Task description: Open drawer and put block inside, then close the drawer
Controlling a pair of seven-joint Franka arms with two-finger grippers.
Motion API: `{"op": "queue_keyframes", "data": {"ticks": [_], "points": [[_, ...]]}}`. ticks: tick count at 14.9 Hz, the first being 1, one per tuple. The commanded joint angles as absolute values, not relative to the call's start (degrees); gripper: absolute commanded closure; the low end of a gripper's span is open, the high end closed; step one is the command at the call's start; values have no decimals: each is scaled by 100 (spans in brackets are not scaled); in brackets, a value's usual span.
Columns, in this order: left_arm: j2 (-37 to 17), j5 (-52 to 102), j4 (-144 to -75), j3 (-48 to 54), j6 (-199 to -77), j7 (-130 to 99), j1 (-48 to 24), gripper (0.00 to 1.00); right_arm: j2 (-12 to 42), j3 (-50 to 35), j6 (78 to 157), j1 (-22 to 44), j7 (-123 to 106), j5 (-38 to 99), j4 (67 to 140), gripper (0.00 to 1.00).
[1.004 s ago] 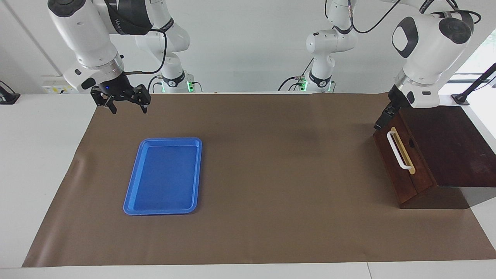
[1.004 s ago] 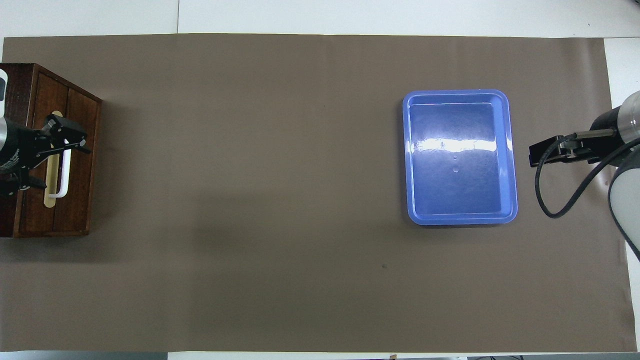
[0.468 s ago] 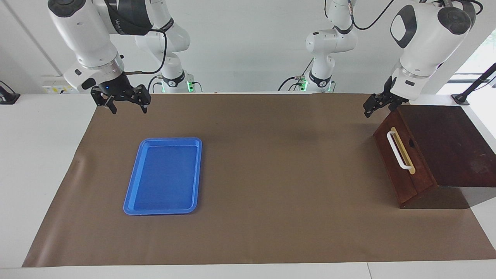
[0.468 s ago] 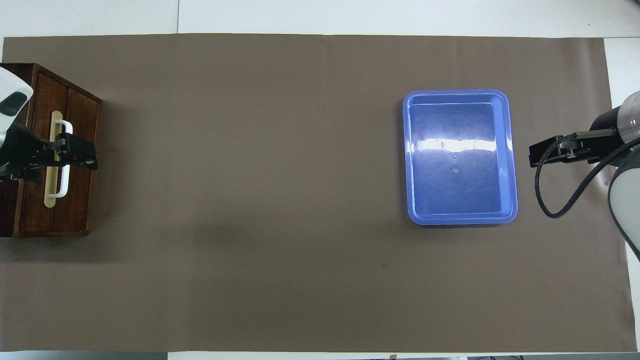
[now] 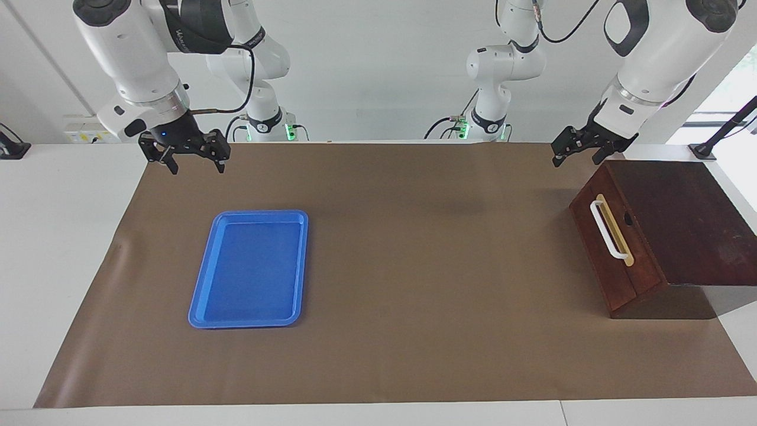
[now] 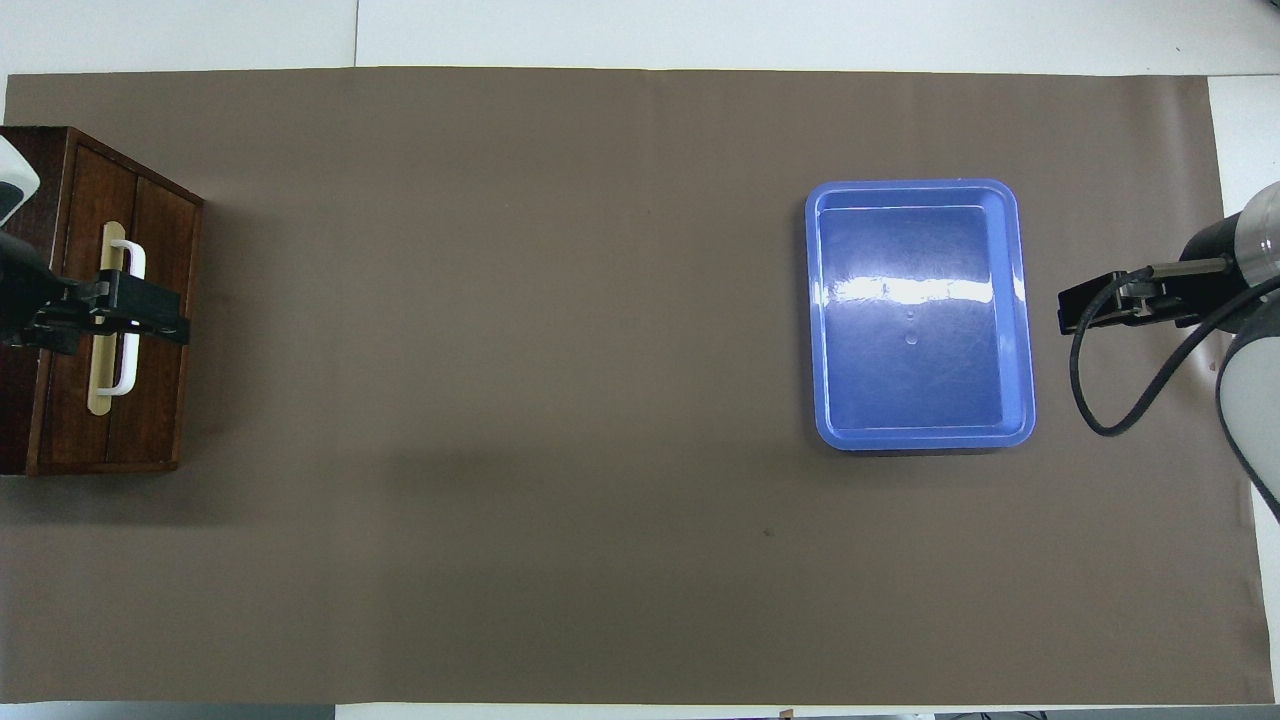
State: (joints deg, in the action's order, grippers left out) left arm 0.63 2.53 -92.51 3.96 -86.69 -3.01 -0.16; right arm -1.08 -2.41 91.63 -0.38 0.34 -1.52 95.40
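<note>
The drawer (image 5: 615, 260) is shut in its dark wooden box (image 5: 692, 219) at the left arm's end of the table. Its white bar handle (image 5: 608, 230) sits on a pale yellow strip. In the overhead view the drawer front (image 6: 150, 240) and the handle (image 6: 128, 372) also show. The yellow block is hidden or out of view. My left gripper (image 5: 576, 155) is open and empty. It hangs in the air above and in front of the middle of the drawer front, and it covers the handle in the overhead view (image 6: 140, 312). My right gripper (image 5: 192, 163) is open and empty and waits in the air beside the blue tray.
An empty blue plastic tray (image 5: 251, 269) lies on the brown mat (image 5: 414, 266) toward the right arm's end, and it also shows in the overhead view (image 6: 915, 390). The right gripper's cable (image 6: 1130, 400) loops beside it.
My left gripper has lifted off the drawer front and moved up. The drawer stays shut. The right arm has not moved.
</note>
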Motion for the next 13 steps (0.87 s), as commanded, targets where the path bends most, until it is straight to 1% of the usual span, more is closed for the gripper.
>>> {"op": "queue_keyframes", "data": {"ticks": [1,13], "points": [[123,272,-9211,343,-8613,-141,-70,0,-185,-272,9290,-79,-88,-158,9659,0],[123,281,-9176,334,-8675,-132,-123,0,-185,-272,9281,-79,-79,-149,9650,0]]}}
